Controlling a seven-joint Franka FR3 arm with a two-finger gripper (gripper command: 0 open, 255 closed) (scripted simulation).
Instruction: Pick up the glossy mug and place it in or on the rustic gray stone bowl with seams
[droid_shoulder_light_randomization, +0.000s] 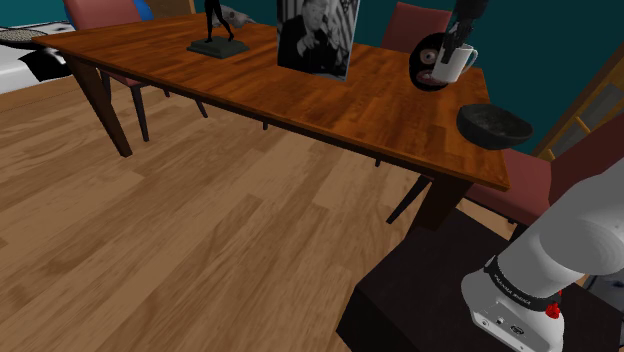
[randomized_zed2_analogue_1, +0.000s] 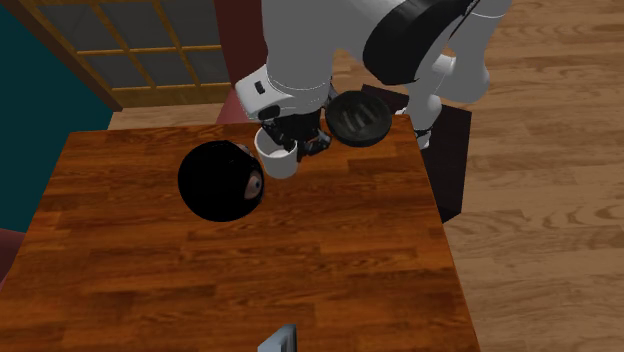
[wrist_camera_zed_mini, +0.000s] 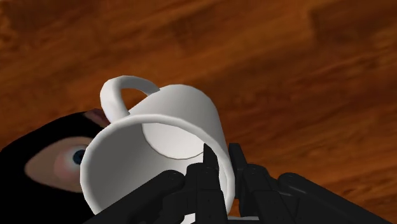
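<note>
My gripper (wrist_camera_zed_mini: 219, 162) was pinched on the wall of the white mug (wrist_camera_zed_mini: 172, 127), with one finger inside the rim and the other outside. The wooden table (wrist_camera_zed_mini: 305, 57) spread beneath. A black masked head (wrist_camera_zed_mini: 44, 159) sat just beside the mug. The dark bowl (droid_shoulder_light_randomization: 494, 124) stood near, apart from it. The mug hung tilted, its handle pointing away from me.

Wooden table (droid_shoulder_light_randomization: 300, 100); bowl (droid_shoulder_light_randomization: 494, 124), statuette (droid_shoulder_light_randomization: 217, 46), photo (droid_shoulder_light_randomization: 318, 38), masked head (droid_shoulder_light_randomization: 424, 52) on it
</note>
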